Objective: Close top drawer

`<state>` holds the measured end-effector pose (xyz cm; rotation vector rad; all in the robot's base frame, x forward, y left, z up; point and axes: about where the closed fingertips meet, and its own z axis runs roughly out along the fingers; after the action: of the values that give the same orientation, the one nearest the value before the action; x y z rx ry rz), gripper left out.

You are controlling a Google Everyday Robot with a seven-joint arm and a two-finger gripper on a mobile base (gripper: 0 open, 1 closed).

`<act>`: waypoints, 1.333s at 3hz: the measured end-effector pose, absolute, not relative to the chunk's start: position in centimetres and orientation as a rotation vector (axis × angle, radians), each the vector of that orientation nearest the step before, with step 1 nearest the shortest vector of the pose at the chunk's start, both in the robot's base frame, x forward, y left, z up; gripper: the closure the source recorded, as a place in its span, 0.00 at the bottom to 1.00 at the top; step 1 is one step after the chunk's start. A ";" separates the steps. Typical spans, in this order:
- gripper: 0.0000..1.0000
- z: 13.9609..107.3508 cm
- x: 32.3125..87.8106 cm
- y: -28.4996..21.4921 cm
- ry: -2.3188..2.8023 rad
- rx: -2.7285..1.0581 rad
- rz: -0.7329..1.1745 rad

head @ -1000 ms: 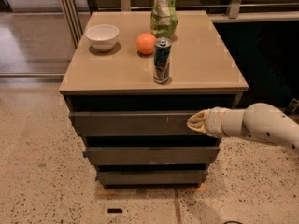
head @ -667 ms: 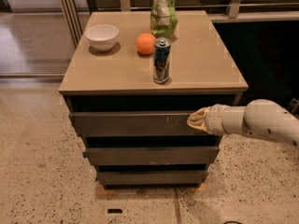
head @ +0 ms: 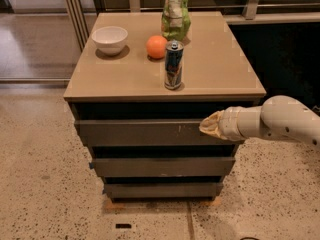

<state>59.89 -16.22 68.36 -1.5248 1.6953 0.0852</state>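
The top drawer (head: pixel 135 132) has a flat dark grey-brown front with small pale scratches right of centre. It sits under the tan cabinet top, with a dark gap above its front. My gripper (head: pixel 209 125) comes in from the right on a white arm and its tip rests against the right part of the drawer front, just right of the scratches.
On the cabinet top (head: pixel 215 69) stand a white bowl (head: pixel 110 38), an orange (head: pixel 156 47), a drink can (head: pixel 173 65) and a green bag (head: pixel 175 12). Two similar drawer fronts lie below, the middle drawer (head: pixel 162 166) and the bottom drawer (head: pixel 162 189). Speckled floor lies all around.
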 end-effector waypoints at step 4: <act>1.00 61.7 52.6 -16.1 1.942 -1.519 0.491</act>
<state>52.58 -16.13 61.72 -1.5191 1.9423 0.4909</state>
